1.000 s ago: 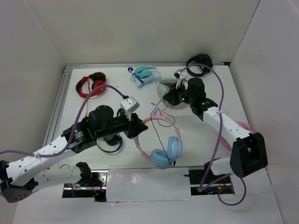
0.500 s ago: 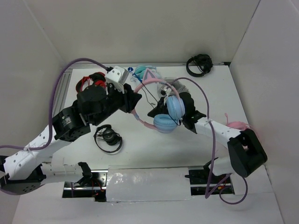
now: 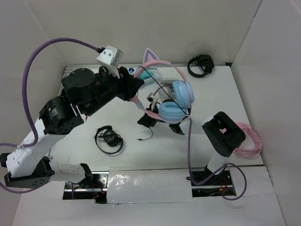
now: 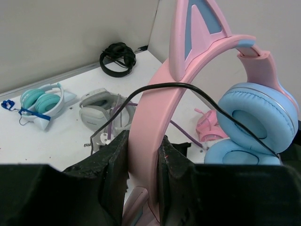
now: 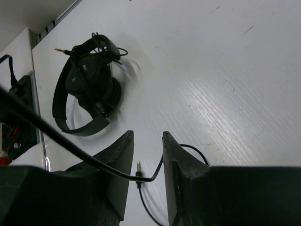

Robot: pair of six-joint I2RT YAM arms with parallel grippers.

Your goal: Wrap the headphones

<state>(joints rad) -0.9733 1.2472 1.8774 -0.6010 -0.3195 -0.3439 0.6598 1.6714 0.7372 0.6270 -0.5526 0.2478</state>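
Observation:
The headphones (image 3: 173, 101), with a pink cat-ear headband and light blue ear cups, hang in the air above the table's middle. My left gripper (image 3: 136, 95) is shut on the headband (image 4: 155, 108), which sits between the jaws in the left wrist view (image 4: 143, 141). The thin black cable (image 4: 207, 101) crosses the band and one cup. My right gripper (image 3: 144, 122) is low, under the ear cups. In the right wrist view it (image 5: 147, 141) is open, and the cable (image 5: 94, 162) runs through the gap unpinched. The plug (image 5: 138, 175) lies on the table.
Black headphones (image 3: 109, 139) lie front left, also in the right wrist view (image 5: 87, 89). Teal-and-white headphones (image 4: 40, 101), grey headphones (image 4: 101, 101) and a black pair (image 3: 201, 65) lie at the back. All-pink headphones (image 3: 248, 142) lie right. White walls close three sides.
My left arm has carried the headphones further up and back. My right gripper has swung left and toward the front, under the ear cups.

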